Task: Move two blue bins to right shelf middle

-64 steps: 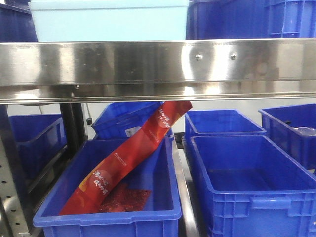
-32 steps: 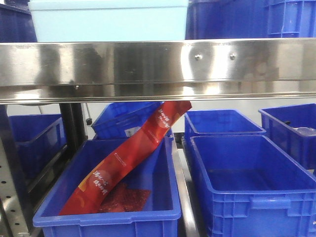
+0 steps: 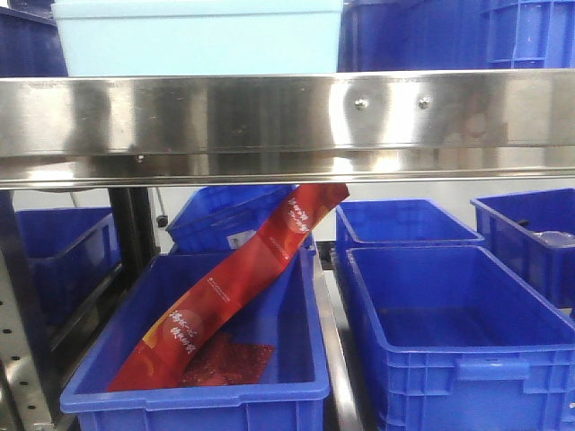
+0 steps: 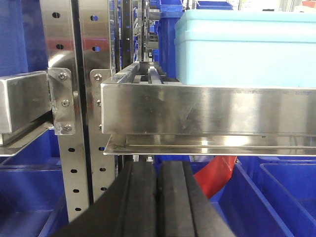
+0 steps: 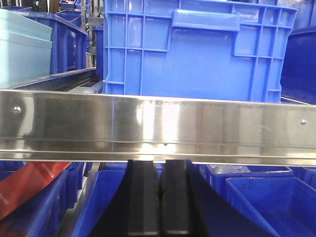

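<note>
2 grippers, left [image 4: 157, 197] and right [image 5: 159, 197], fingers pressed together, seemingly empty; upper bins show above steel rail [image 3: 287, 126].

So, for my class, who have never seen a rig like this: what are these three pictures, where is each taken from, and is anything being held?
This is a two-armed robot on wheels facing steel shelving. The front view looks under a shelf rail at two blue bins: the left bin holds a long red packet, and nothing shows in the right bin. A pale blue box sits on the shelf above. The other two pictures come from cameras on the wrists. Each shows its own hand as two black fingers pressed together, the left hand and the right hand. Both are shut and hold nothing.
</note>
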